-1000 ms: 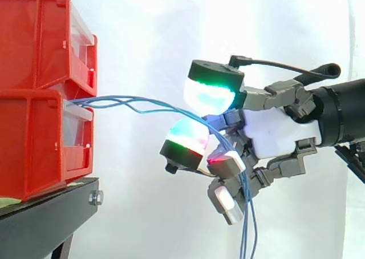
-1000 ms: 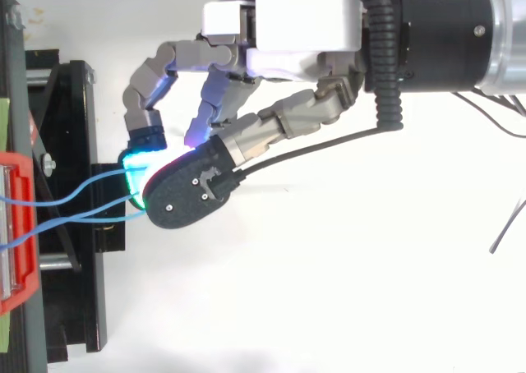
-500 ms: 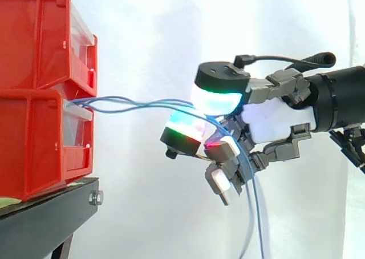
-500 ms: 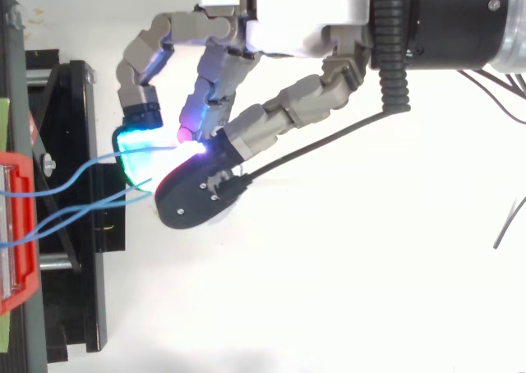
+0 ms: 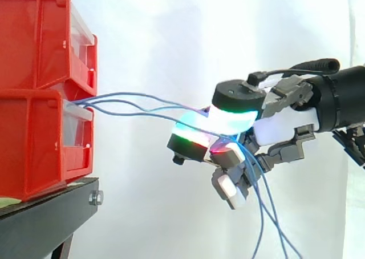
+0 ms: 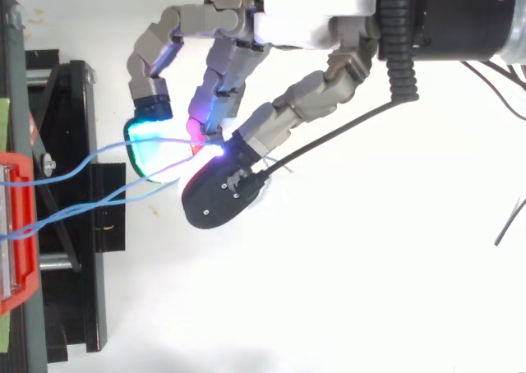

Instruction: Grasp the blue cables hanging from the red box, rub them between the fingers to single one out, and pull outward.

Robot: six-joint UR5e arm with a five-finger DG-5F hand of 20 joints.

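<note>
Two red bins (image 5: 34, 145), three blue cables (image 5: 120, 102)

The arm (image 5: 342, 102) comes in level from the right with its wrist straight. The hand (image 5: 280, 128) is curled, its fingers reaching forward from the palm. The fingertips (image 5: 232, 117), glowing cyan and green, press together ahead of the palm and pinch the blue cables (image 5: 82, 101). Other fingers fold under the palm, one tip glowing red.

Probably a robot lab: white curtain (image 5: 165, 36), red bins (image 5: 34, 139) on black stand (image 5: 43, 222).
</note>
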